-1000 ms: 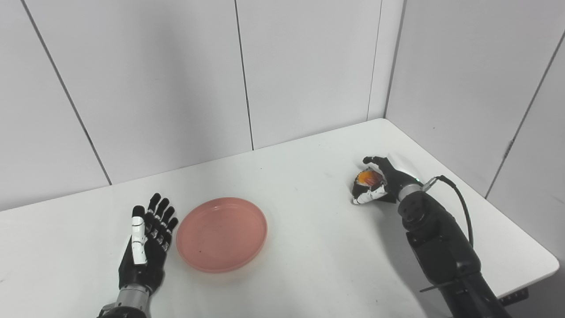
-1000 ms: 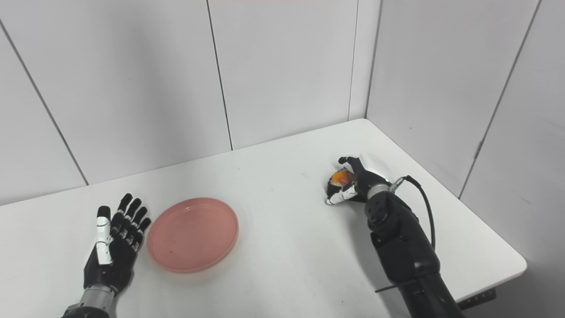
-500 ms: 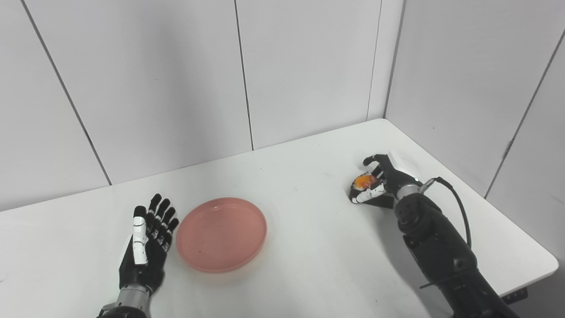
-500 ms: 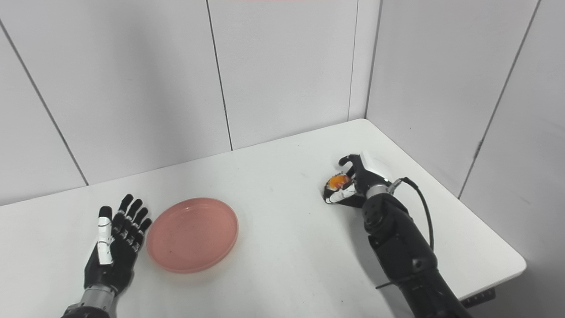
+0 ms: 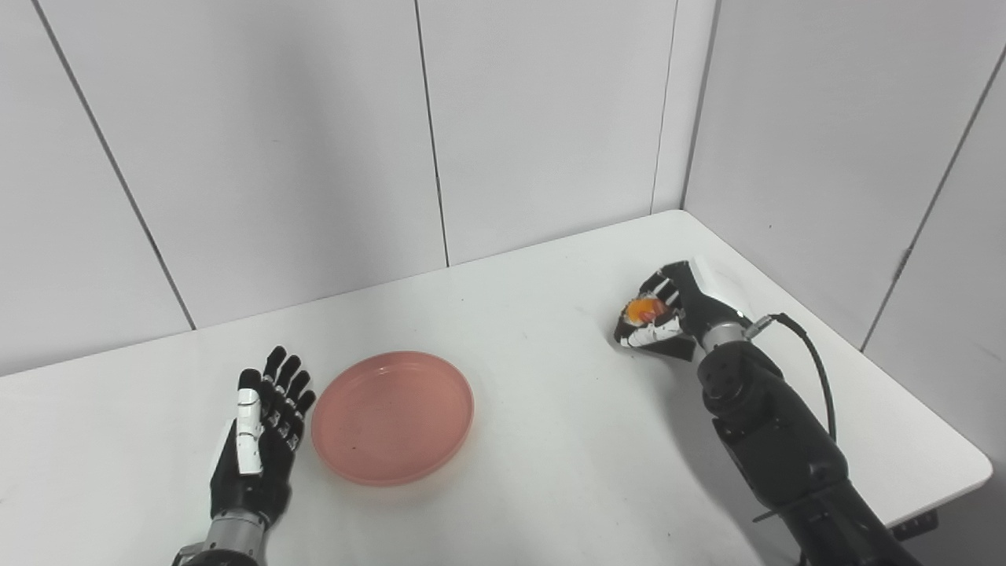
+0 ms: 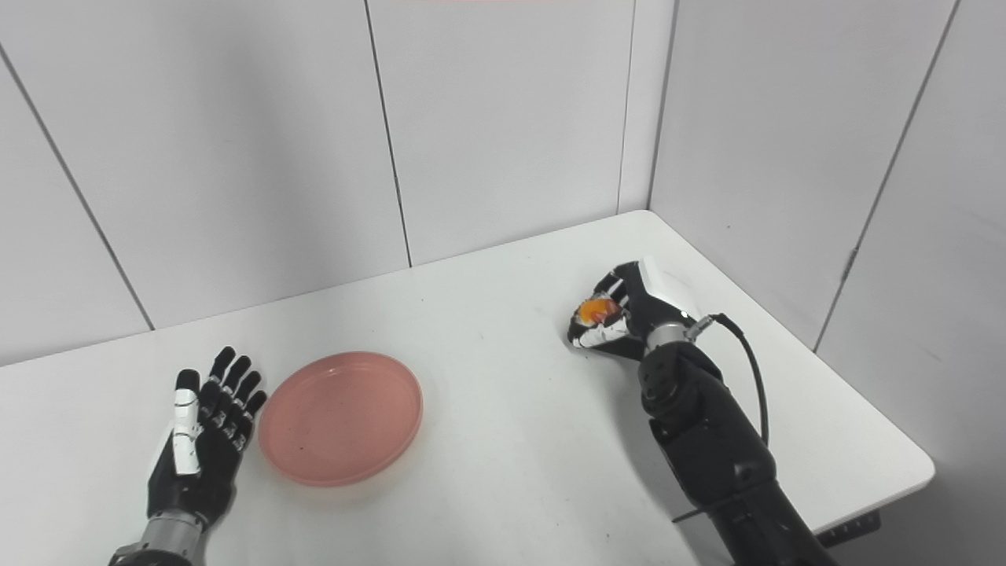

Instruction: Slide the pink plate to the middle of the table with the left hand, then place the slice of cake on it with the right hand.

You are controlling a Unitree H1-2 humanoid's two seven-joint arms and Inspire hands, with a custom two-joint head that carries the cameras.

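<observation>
The pink plate (image 5: 392,415) lies flat on the white table (image 5: 542,440), left of the middle. Just beside its left rim rests my left hand (image 5: 259,444), open, fingers straight and apart, holding nothing. Far to the right, my right hand (image 5: 668,310) is shut on the slice of cake (image 5: 642,308), which shows as an orange patch between the fingers and the thumb. The hand and cake are slightly raised above the table near the right wall. Most of the cake is hidden by the fingers.
White wall panels (image 5: 550,118) close off the back and right sides of the table. A black cable (image 5: 813,362) loops off my right wrist. The table's right edge (image 5: 978,464) runs close behind my right forearm.
My right hand has closed tighter on the cake and lifted it a little, shifting slightly up and left. The left hand and the plate have stayed put.
</observation>
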